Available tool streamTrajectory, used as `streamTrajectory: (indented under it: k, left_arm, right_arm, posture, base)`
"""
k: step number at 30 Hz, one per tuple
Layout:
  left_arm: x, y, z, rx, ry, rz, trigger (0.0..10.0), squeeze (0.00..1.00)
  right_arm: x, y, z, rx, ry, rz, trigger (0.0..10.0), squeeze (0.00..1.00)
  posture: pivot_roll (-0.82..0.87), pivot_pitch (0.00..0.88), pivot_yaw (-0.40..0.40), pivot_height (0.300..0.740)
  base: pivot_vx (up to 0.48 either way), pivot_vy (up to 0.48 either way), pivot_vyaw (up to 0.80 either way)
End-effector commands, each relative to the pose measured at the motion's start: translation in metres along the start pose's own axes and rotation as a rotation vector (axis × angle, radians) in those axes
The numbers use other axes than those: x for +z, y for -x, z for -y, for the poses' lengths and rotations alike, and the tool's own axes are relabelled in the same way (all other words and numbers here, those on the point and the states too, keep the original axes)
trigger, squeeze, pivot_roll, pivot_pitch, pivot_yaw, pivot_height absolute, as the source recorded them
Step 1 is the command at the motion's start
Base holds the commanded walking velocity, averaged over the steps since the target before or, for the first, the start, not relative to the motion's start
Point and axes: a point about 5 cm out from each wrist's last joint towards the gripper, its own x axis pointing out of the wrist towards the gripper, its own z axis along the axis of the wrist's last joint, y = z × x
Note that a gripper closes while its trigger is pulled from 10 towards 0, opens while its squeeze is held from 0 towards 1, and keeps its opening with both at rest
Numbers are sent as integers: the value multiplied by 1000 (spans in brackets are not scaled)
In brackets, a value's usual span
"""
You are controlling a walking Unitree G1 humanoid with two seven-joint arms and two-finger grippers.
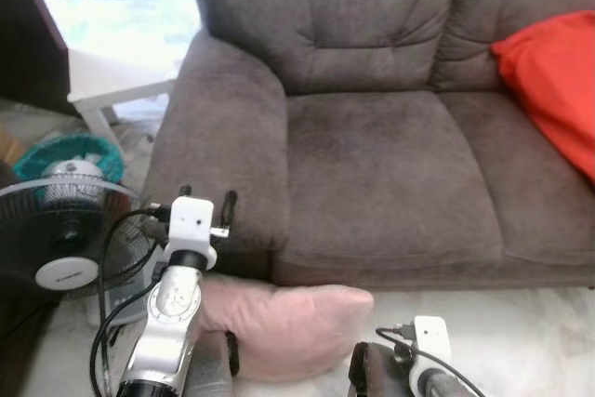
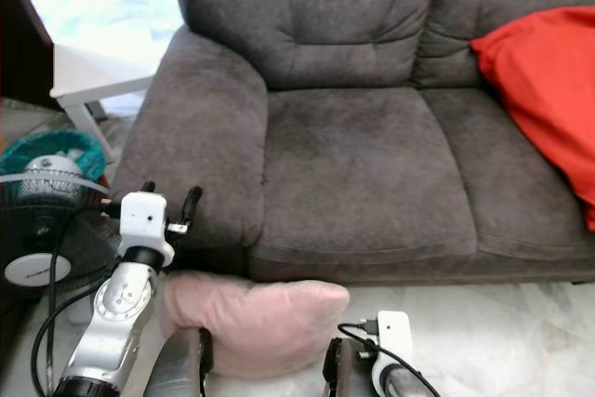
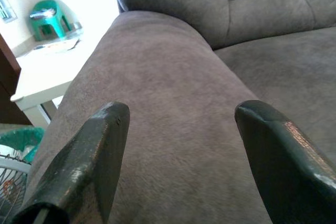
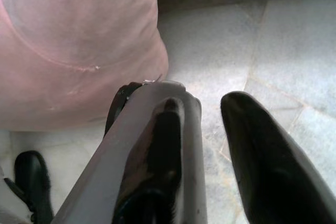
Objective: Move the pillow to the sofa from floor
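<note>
1. Left gripper is raised in front of the sofa armrest, above the pillow's left end. In the left wrist view its fingers stand wide apart with only armrest fabric beyond them; nothing held.
2. Pillow, pink, lies on the floor against the sofa base, long axis running left to right, between the two arms.
3. Right gripper is low, just beside the pillow's right end. Fingers slightly parted, empty, pillow not between them.
4. Judgement: right gripper is nearer; pillow lies to its left.
</note>
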Motion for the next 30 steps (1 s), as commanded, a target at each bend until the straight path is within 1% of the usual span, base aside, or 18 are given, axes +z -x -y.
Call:
streamTrajectory:
  k: [1,16,30]
  left_arm:
    - [-2,1,0,2,2,-8,10000,0]
    - [-1,1,0,8,0,2,10000,0]
    - [-1,1,0,11,0,0,10000,0]
  right_arm:
    - [-1,0,-1,3,-2,-8,10000,0]
    - [-1,0,-1,6,-1,-10,10000,0]
    - [-1,0,-1,9,0,-10,10000,0]
  posture:
    - [198,62,-59,588]
    - [196,61,-61,588]
    - [195,62,-62,588]
  base:
    - [0,0,0]
    - [0,0,0]
    - [-290,0,0]
